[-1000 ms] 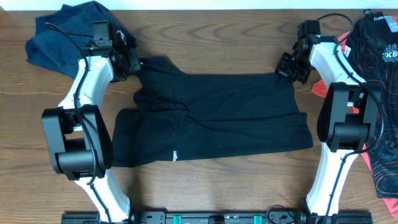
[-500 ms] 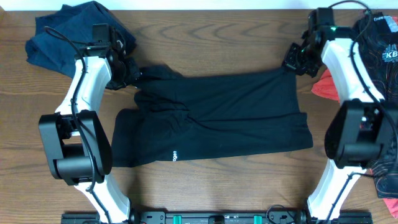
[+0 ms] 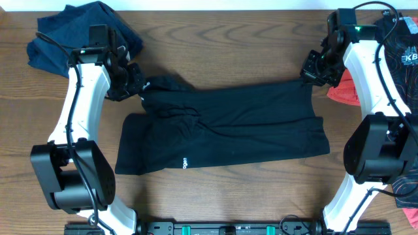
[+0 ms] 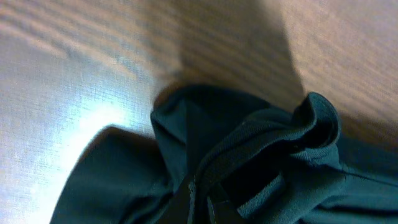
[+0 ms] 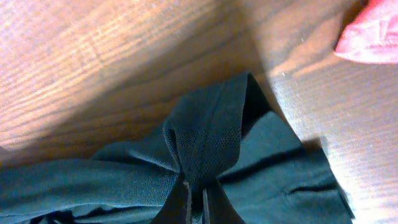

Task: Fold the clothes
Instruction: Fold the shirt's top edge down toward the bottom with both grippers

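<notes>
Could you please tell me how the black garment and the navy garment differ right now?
The black garment lies spread across the middle of the table; the navy garment sits bunched at the far left corner. The left gripper and right gripper pinch the black one's far corners; neither holds the navy one. The black one shows a small white logo; the navy shows none. Both are dark, soft cloth.

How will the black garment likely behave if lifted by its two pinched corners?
Probably floppy: the black garment bunches into folds at the left gripper and right gripper. Likely to sag in the middle, since it lies limp and wrinkled. It seems light; a small pinch gathers it.
</notes>
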Action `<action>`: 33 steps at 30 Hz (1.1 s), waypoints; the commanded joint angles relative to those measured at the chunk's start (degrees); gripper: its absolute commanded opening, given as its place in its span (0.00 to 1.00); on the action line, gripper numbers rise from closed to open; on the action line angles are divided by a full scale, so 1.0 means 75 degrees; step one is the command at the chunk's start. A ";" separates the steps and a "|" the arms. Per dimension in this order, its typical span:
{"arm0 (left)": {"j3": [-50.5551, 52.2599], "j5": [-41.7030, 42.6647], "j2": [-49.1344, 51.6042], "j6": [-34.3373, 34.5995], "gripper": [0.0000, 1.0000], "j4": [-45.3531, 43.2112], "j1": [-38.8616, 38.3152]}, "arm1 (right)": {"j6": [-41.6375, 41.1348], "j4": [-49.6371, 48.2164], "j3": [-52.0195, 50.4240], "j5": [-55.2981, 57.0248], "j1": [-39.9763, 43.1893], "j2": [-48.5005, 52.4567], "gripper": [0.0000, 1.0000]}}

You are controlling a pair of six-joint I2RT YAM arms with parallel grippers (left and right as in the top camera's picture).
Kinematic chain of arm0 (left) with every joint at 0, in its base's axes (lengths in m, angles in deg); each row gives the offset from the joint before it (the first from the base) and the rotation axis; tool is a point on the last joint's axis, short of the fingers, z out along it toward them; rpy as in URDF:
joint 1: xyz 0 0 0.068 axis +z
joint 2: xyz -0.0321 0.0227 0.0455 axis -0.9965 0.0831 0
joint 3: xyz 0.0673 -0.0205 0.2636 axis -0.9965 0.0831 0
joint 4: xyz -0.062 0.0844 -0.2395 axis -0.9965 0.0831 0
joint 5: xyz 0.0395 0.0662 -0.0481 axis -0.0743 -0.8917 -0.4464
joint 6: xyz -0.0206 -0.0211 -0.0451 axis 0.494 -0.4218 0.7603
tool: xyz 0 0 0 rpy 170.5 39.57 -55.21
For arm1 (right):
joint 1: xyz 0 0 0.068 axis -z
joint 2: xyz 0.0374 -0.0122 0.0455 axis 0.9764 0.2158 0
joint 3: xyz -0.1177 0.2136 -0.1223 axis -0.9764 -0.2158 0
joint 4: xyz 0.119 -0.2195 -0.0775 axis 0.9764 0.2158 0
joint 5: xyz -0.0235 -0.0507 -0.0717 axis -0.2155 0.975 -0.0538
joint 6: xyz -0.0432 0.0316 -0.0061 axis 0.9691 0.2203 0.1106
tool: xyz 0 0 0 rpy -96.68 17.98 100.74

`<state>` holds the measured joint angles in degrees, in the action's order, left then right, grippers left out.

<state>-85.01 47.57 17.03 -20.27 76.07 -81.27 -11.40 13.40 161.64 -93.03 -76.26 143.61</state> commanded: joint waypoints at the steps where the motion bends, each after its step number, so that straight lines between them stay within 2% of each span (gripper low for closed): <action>1: -0.0114 0.0044 -0.0082 0.0029 0.06 0.0283 0.0012 | 0.0041 0.0140 0.0128 0.0137 0.0090 -0.0137 0.02; 10: -0.0114 0.0041 -0.0082 0.0000 0.06 0.0711 0.0012 | 0.0396 0.0749 0.0128 0.0134 0.0093 -0.0137 0.09; 19: -0.0114 0.0041 -0.0085 -0.0224 0.06 0.0944 0.0012 | 0.0539 0.1122 0.0128 0.0137 0.0090 -0.0137 0.01; 28: -0.0114 0.0032 -0.0498 -0.0399 0.06 0.1373 0.0012 | 0.0845 0.1556 0.0128 0.0189 0.0090 -0.0140 0.03; 33: -0.0114 -0.0061 -0.0726 -0.0402 0.06 0.2072 0.0012 | 0.0836 0.1848 0.0128 0.0592 0.0090 -0.0140 0.02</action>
<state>-85.01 47.97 13.33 -22.26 89.77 -81.27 -6.38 26.84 161.64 -91.06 -76.26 143.59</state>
